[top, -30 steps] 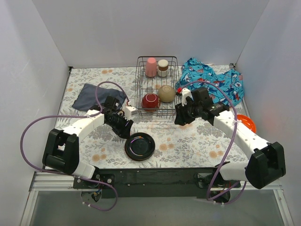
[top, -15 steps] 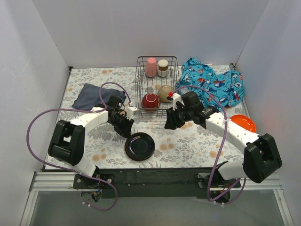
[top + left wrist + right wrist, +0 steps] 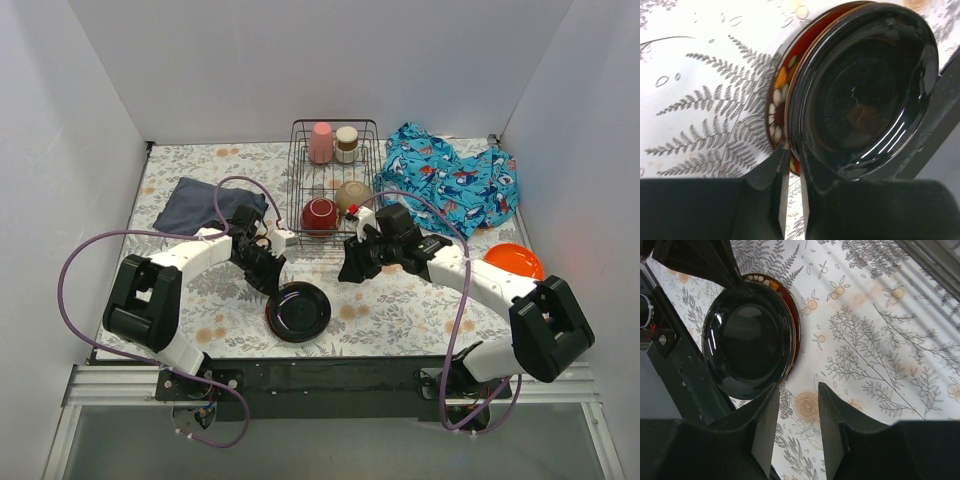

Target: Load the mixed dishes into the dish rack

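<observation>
Within the last second the right gripper [image 3: 352,270], fingers apart and empty, has swung inward toward the dark plate [image 3: 298,310] near the front edge. The left gripper [image 3: 792,152] is nearly closed at its rim, grip unconfirmed. Judged: plate pickup for the dish rack [image 3: 297,160], far edge, is imminent.

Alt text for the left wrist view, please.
The left gripper, fingers nearly shut, pinches the rim of a glossy dark plate, which lies stacked on a red plate with a floral rim. Both sit on a fern-print tablecloth.
</observation>
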### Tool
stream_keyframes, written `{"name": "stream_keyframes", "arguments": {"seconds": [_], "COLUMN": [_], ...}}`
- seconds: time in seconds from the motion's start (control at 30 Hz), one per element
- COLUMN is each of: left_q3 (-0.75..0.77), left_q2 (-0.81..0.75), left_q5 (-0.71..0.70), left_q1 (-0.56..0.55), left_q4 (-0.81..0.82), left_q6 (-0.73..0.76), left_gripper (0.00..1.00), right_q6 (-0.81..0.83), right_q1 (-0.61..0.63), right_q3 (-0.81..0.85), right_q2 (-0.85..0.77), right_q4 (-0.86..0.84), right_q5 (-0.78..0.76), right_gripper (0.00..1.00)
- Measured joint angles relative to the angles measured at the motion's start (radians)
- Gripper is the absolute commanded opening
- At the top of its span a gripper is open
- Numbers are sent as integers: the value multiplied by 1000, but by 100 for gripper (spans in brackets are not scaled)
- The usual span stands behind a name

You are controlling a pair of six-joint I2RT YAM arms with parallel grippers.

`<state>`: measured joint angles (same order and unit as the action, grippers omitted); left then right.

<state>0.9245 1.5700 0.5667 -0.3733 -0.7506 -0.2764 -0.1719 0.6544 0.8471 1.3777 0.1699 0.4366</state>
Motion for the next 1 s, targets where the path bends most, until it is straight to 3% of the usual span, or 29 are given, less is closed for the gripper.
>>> {"name": "stream_keyframes", "arguments": {"seconds": [0.03, 1.0], "left_q3": [0, 67], "left_q2": [2, -74], "left_q5": [5, 130], "left_q1": [-2, -10], "left_q4": [0, -13], "left_q6": [-2, -1], "left_gripper": [0, 0], "right_q6": [-6, -88], "right_q1": [5, 113], "right_q3": [0, -1], "right_q2": [10, 198], "right_q4": [-11, -153], "right_q5": [4, 135], "right_gripper": [46, 52]}}
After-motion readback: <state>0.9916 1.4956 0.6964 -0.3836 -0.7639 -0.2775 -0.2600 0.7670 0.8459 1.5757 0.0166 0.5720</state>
